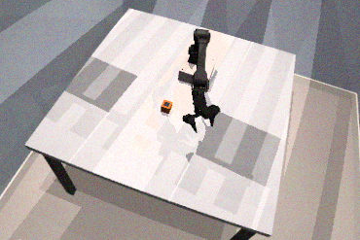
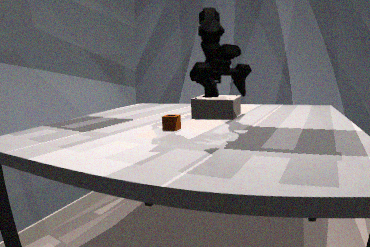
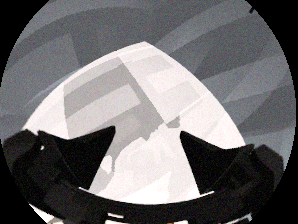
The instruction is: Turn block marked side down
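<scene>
Orange block (image 1: 166, 106) rests on the counter (image 1: 122, 164), dark marked face up. Hand (image 1: 201, 119) hangs at about 3 o'clock from the block in the top view, apart from it, fingers spread wide and gripping nothing. Wrist view shows only pale counter between the fingers; height above the surface hard to judge.

block (image 1: 166, 106) unobstructed on all sides, wide-open claw (image 1: 201, 118) near, base box (image 2: 216, 106) behind
</scene>
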Controlling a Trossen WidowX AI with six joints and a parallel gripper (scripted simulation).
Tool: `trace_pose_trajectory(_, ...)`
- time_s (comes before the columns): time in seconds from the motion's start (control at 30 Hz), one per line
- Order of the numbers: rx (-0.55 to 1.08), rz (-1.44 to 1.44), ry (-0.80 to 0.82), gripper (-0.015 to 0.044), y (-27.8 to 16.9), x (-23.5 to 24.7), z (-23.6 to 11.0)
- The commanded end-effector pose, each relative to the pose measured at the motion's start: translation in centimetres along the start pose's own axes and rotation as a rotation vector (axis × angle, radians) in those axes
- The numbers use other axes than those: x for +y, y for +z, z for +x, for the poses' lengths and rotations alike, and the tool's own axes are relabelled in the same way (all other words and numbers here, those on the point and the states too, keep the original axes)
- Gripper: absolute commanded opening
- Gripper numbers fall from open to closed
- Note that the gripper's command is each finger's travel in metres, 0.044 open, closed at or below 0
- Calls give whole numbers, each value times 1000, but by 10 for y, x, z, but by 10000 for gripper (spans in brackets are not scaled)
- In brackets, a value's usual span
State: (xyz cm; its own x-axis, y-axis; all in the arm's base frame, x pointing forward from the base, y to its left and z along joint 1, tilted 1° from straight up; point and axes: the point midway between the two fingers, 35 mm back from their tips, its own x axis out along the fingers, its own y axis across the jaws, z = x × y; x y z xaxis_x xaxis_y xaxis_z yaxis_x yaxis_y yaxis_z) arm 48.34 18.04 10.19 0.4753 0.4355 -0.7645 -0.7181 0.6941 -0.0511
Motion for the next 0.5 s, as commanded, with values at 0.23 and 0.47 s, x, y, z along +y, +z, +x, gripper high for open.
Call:
trace_pose_trajectory(0.23,454,576,-180,440,-158,-60,-96)
trace_pose_trajectory(0.47,626,796,-243,440,-210,-69,-141)
